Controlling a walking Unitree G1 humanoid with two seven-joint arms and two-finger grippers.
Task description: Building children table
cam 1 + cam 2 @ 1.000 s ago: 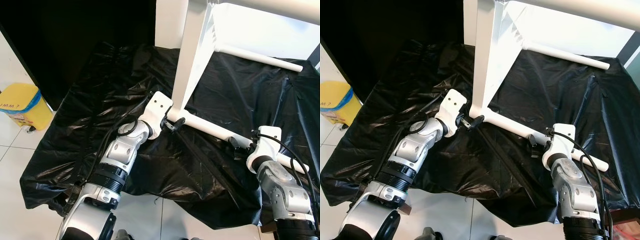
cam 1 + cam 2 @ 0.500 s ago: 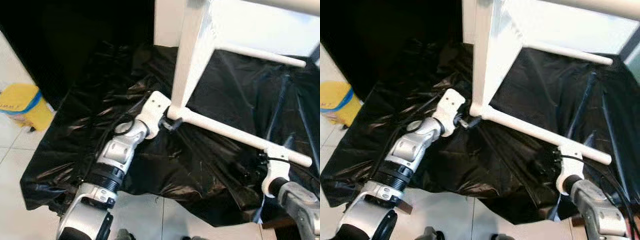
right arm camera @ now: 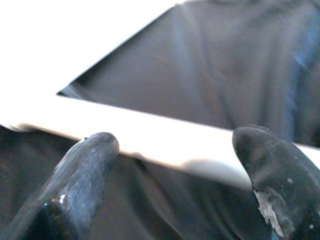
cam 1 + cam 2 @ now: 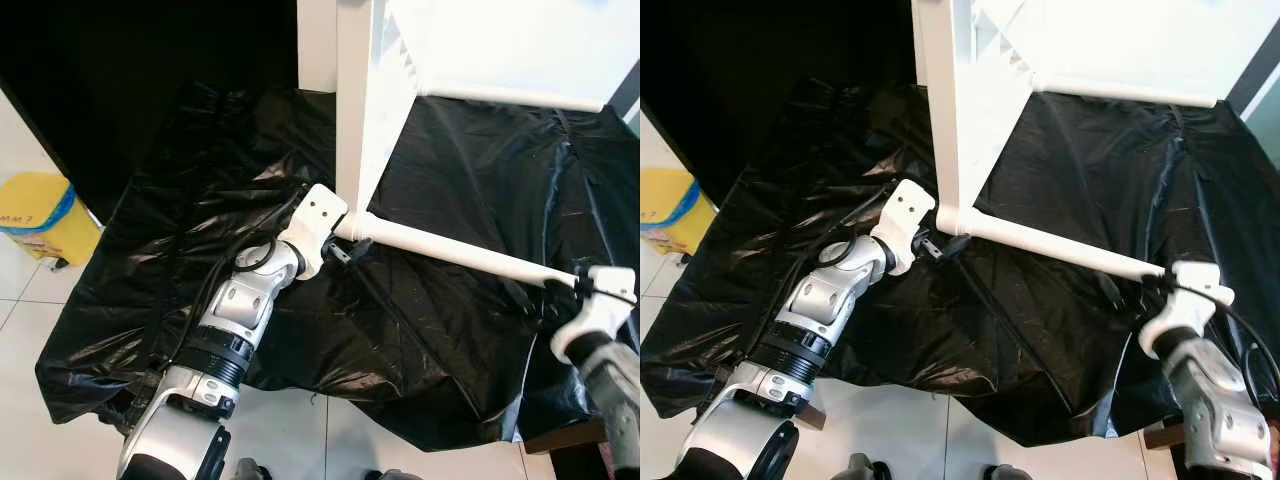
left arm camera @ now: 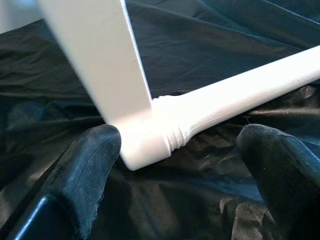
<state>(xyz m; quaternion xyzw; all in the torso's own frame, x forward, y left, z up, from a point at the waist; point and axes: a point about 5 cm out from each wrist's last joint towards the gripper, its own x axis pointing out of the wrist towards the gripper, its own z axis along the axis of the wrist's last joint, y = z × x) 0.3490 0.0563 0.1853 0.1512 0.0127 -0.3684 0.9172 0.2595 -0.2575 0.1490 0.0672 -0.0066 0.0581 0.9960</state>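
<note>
A white table top (image 4: pixel 368 100) stands on edge on black plastic sheeting. One round white leg (image 4: pixel 450 255) runs from its lower corner to the right, low over the sheet. A second leg (image 4: pixel 510 98) sticks out farther back. My left gripper (image 4: pixel 348 250) is at the corner joint. In the left wrist view it (image 5: pixel 180 145) is open, with a finger (image 5: pixel 95 150) on either side of the leg's screwed-in end. My right gripper (image 4: pixel 1128 288) is near the leg's free end. It (image 3: pixel 177 145) is open too, and the leg crosses just beyond its fingertips (image 3: pixel 95 155).
The black sheeting (image 4: pixel 200 200) covers a low surface and hangs over its front edge onto the white tile floor (image 4: pixel 300 430). A yellow bin (image 4: pixel 40 215) stands on the floor at the left. A dark wall closes the back left.
My right arm has moved up a little and is now near the leg's free end. The table top now stands more upright. My left gripper has stayed at the corner joint.
</note>
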